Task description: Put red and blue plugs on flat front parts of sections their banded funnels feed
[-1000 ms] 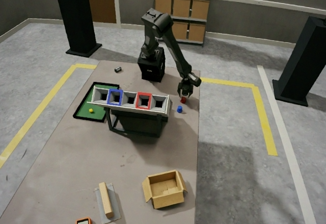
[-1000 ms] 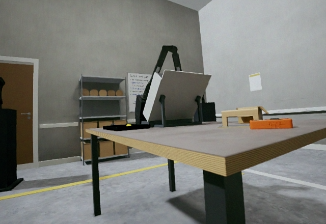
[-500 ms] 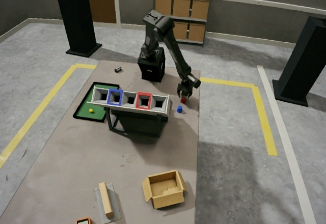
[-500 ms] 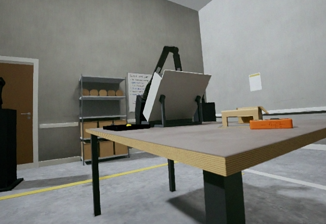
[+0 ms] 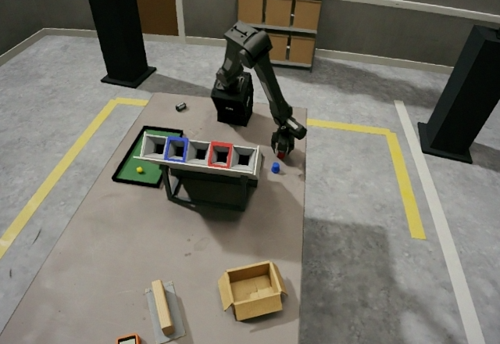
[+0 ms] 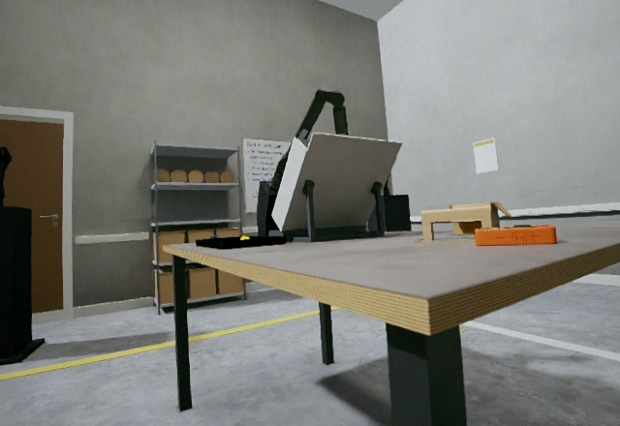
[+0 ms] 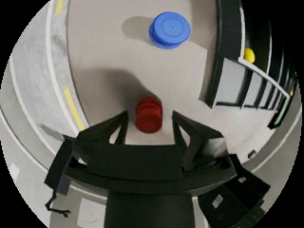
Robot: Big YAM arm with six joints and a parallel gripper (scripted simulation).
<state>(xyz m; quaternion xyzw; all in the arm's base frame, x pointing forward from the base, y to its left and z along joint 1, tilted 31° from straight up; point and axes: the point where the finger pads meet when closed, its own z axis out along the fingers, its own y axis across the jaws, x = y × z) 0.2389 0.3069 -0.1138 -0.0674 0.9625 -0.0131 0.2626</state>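
Red plug [image 5: 280,155] [image 7: 149,115], ahead of and btwn gripper [image 5: 282,148] [image 7: 150,114] fingertips, is partly masked by the hand in top view; its underside is unseen. Past the jaws, blue plug [image 5: 275,167] [image 7: 170,29] hides its base from the wrist cam. Off to one side of them, the funnel board [image 5: 201,163] [image 6: 345,181] [image 7: 228,82] conceals its pipes; yellow marble [image 7: 249,55] is partly cut by a divider w/ dark compartments beyond.
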